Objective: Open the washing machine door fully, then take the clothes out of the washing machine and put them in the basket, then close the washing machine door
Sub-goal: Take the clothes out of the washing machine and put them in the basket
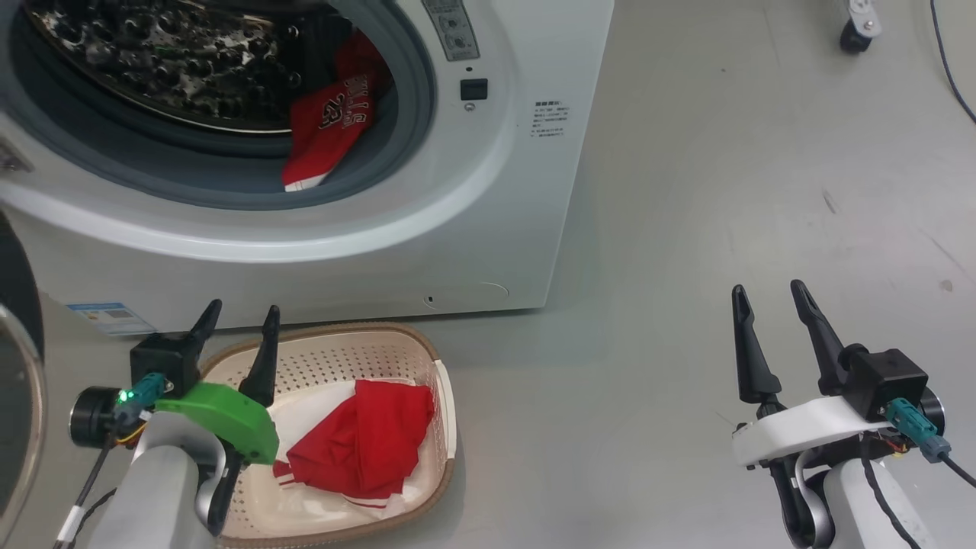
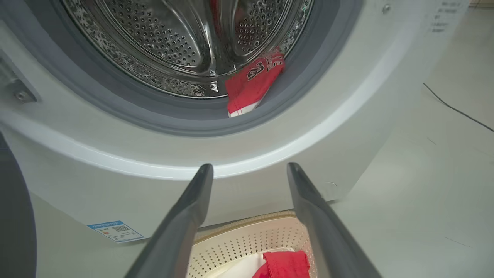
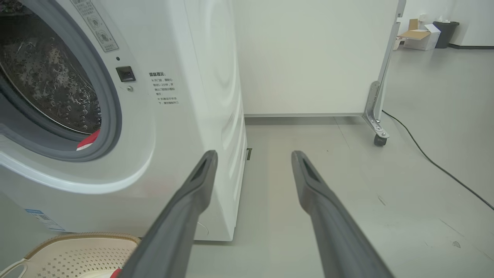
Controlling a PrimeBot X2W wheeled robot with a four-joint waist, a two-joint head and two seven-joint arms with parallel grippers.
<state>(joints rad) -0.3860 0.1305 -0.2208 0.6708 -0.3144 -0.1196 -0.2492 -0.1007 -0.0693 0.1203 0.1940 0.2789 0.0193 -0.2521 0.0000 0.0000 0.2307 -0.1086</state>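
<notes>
At my far left the washing machine door (image 1: 14,305) stands swung open. My left gripper (image 1: 242,320) hovers above the basket (image 1: 366,329), fingers spread wide and holding nothing. The basket sits on the floor (image 1: 686,191) just in front of the washing machine (image 1: 473,229), and a crumpled red jersey (image 1: 366,442) lies inside it. A second jersey (image 1: 328,130) drapes from the drum (image 1: 152,61) over the grey mouth ring (image 1: 229,191). My right gripper (image 1: 768,293) hangs open and empty over the floor, well apart.
</notes>
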